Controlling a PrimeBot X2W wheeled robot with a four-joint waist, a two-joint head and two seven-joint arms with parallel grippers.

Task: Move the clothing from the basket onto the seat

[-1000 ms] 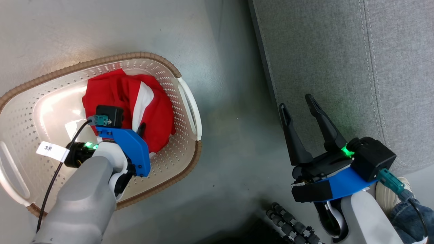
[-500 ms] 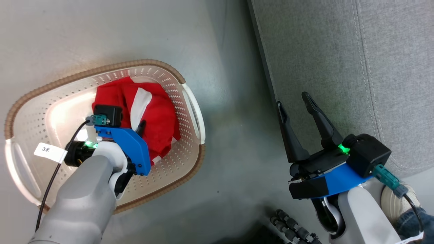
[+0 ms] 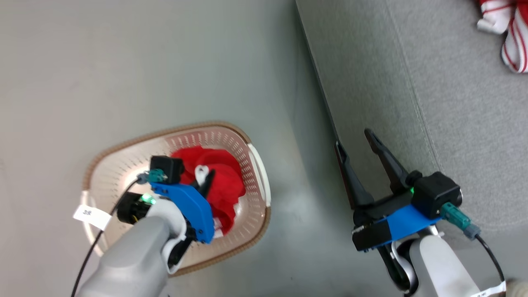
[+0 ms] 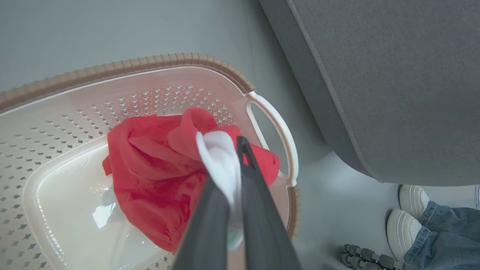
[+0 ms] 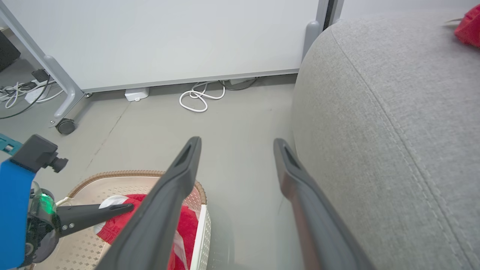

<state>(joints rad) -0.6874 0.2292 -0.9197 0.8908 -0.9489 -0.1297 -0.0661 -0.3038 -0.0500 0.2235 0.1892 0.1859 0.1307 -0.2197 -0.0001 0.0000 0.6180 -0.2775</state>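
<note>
My left gripper (image 3: 205, 178) is shut on the white trim of a red garment (image 4: 157, 168), apparently the shorts. It holds the bunched cloth (image 3: 225, 183) above the floor of the cream basket (image 3: 198, 124). In the left wrist view the gripper (image 4: 235, 150) pinches the white strip while the red cloth hangs over the basket's (image 4: 131, 62) bottom. My right gripper (image 3: 354, 139) stands open and empty beside the front edge of the grey sofa (image 3: 433, 103). A red and white striped jersey (image 3: 510, 39) lies on the seat at the far right. The right wrist view shows its open gripper (image 5: 236, 142), the sofa (image 5: 393, 112) and the basket (image 5: 123, 173).
A person's white shoes and jeans (image 4: 410, 213) stand by the sofa's corner, with a black ribbed object (image 4: 363, 258) on the floor beside them. A white cable (image 5: 198, 97) and a wheeled frame leg (image 5: 65, 125) lie along the far wall. Grey floor separates basket and sofa.
The head camera has pulled back, so the basket looks smaller and the jersey on the sofa has come into view. My left gripper has lifted the gathered red cloth off the basket's bottom.
</note>
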